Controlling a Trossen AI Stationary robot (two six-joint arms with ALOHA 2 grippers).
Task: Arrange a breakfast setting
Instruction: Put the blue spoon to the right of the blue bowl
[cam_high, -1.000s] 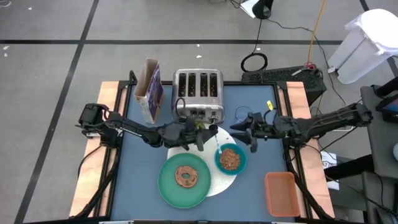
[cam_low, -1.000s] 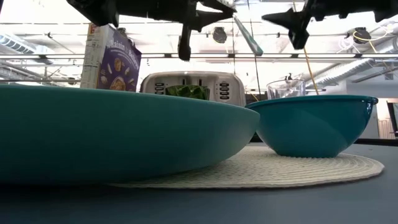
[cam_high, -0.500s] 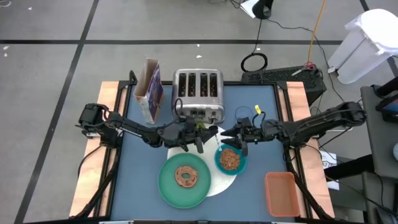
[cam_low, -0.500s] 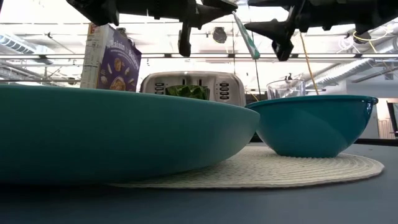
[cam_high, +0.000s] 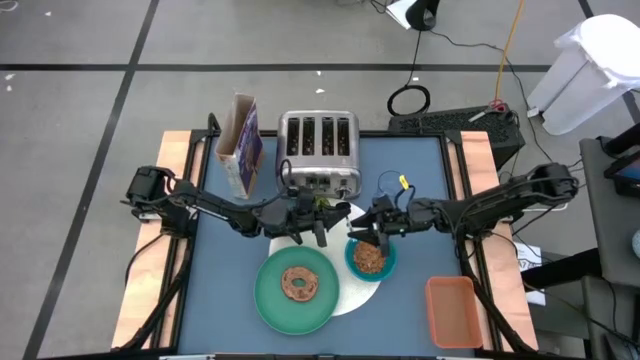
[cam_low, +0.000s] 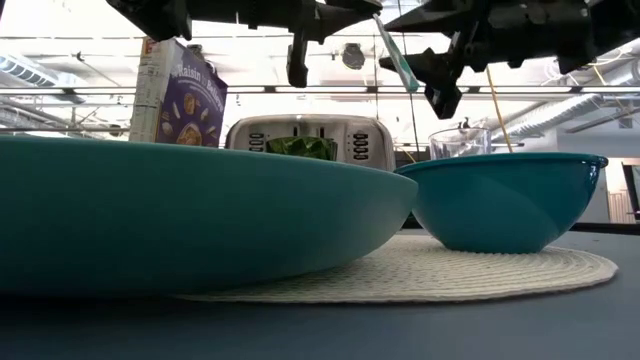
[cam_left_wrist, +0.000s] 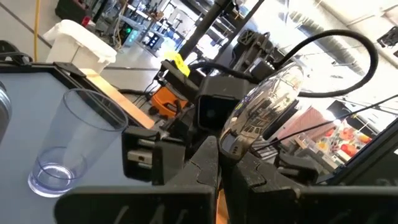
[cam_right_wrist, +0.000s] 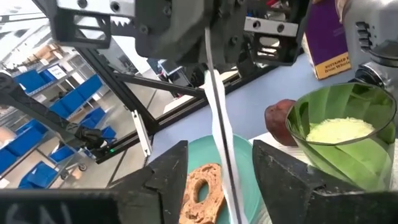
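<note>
Spoon (cam_left_wrist: 264, 106) shiny metal, pinched in left tool (cam_high: 322, 222); right tool (cam_right_wrist: 217, 180) open astride handle.

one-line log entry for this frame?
left end effector: shut on spoon, held above mat | right end effector: open, fingers either side of spoon handle, over bowl | phase: handover

Blue table (cam_high: 220, 280) carrying white round mat (cam_high: 372, 292), toaster (cam_high: 318, 150), cereal box (cam_high: 241, 147), clear glass (cam_high: 391, 184), orange tray (cam_high: 451, 311).
</note>
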